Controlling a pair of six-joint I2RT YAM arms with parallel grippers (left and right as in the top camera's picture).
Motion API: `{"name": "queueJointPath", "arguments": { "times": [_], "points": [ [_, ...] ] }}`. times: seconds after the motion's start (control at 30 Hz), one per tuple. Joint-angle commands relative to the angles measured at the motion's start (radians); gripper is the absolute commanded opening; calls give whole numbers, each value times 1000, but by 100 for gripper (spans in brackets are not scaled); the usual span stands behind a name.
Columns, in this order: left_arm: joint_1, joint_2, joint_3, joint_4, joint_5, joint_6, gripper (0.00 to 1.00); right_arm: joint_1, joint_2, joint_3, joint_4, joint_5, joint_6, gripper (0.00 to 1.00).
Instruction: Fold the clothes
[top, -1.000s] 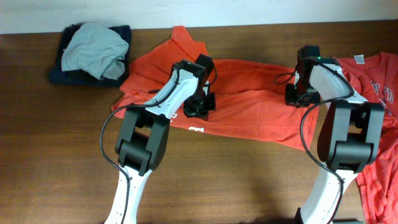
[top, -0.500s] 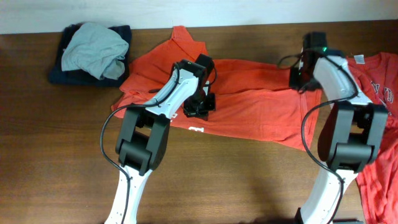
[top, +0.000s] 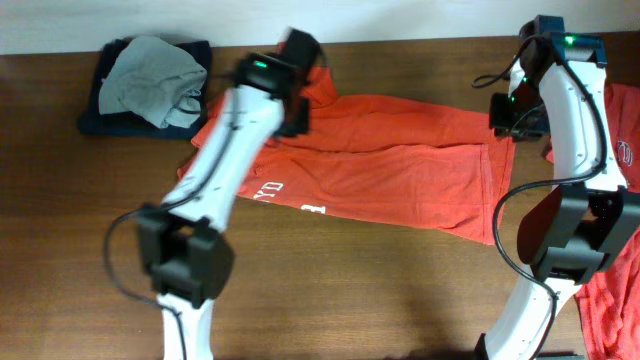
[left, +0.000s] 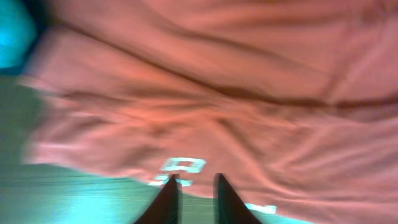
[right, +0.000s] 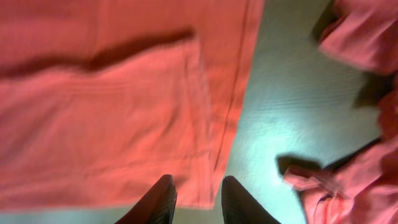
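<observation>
One of the clothes, an orange-red T-shirt (top: 390, 170), lies folded lengthwise across the table, with white print (top: 270, 190) near its front left edge. My left gripper (top: 296, 100) hangs blurred above the shirt's far left part. In the left wrist view the shirt (left: 217, 93) fills most of the frame, and the gripper (left: 194, 182) is open with nothing between its fingers. My right gripper (top: 512, 118) is over the shirt's right end. It (right: 198, 183) is open and empty above the hem (right: 106, 93). A second orange-red shirt (top: 622, 120) lies crumpled at the right edge (right: 360, 37).
A heap of grey and navy clothing (top: 150, 85) sits at the far left corner. Bare brown table (top: 400, 290) runs along the front. The second shirt trails down the right side past my right arm's base.
Both grippers have opened and let go of the shirt. The left arm rose and swung toward the far left; the right arm moved to the far right. The shirt now lies flatter.
</observation>
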Motion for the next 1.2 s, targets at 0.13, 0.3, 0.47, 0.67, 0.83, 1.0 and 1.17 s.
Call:
{"name": "queueJointPath", "arguments": {
  "times": [0.13,0.3,0.47,0.67,0.83,1.0,1.17],
  "points": [
    [253,-31,8,-35,-71,105,55,-51,-42,1,-109,-130,81,30],
    [385,-31,8,40,27,195,63,-112,-58,-2,-168,-129,111,31],
    [455,-28,8,108,48,195,67,-133,-151,-85,-193,-128,148,33],
    [467,-26,8,149,48,195,72,-112,-502,-438,-27,-66,302,42],
    [465,-25,8,164,48,195,74,-113,-816,-845,171,-86,329,93],
    [465,-24,-1,179,56,194,75,-113,-838,-1057,344,-177,188,93],
    [465,-19,-2,174,81,194,75,-114,-675,-1059,424,-166,92,93]
  ]
}}
